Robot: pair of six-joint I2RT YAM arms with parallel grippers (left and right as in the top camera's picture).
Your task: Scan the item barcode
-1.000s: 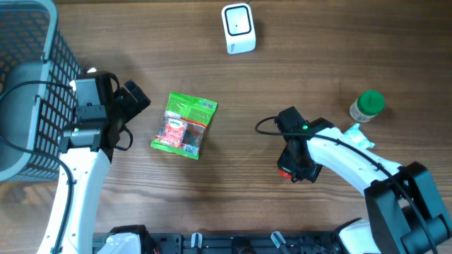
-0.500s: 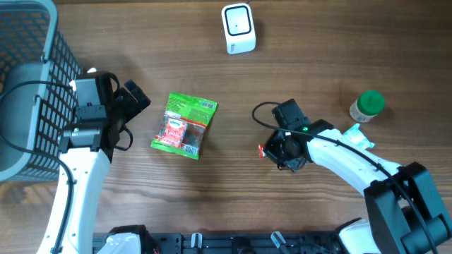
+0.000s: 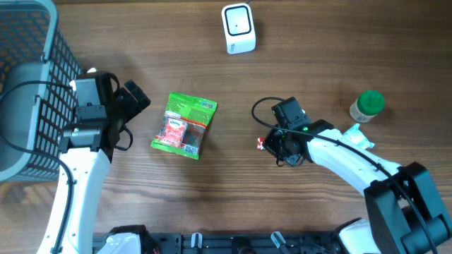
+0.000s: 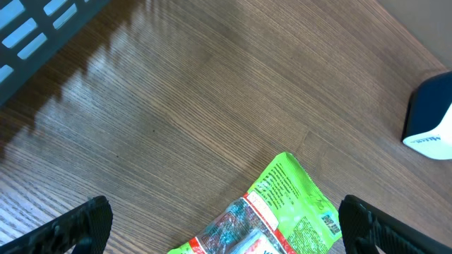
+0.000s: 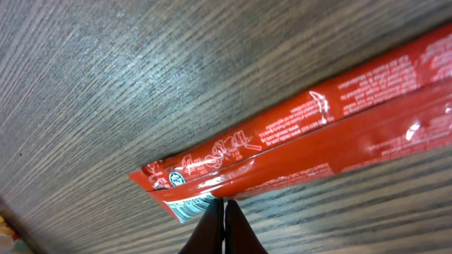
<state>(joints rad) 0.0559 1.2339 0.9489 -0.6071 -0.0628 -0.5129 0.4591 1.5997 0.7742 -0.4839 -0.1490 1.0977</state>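
My right gripper (image 3: pixel 274 146) is shut on the edge of a long red packet (image 5: pixel 318 134). The packet's white barcode patch (image 5: pixel 189 207) shows right beside my closed fingertips (image 5: pixel 224 215). From overhead only a small red end (image 3: pixel 260 144) sticks out to the left of the gripper. The white barcode scanner (image 3: pixel 238 28) stands at the far middle of the table, well away from it. A green snack bag (image 3: pixel 185 125) lies flat at centre left. My left gripper (image 3: pixel 133 116) hovers open just left of that bag (image 4: pixel 282 204), holding nothing.
A grey wire basket (image 3: pixel 28 85) fills the far left corner. A green-lidded jar (image 3: pixel 367 106) and a small teal-and-white packet (image 3: pixel 357 136) sit at the right, beside my right arm. The scanner (image 4: pixel 432 120) shows at the right edge of the left wrist view.
My right gripper has carried the red packet up and to the left, from near the table's front toward the middle. The left arm and the green bag have not moved.
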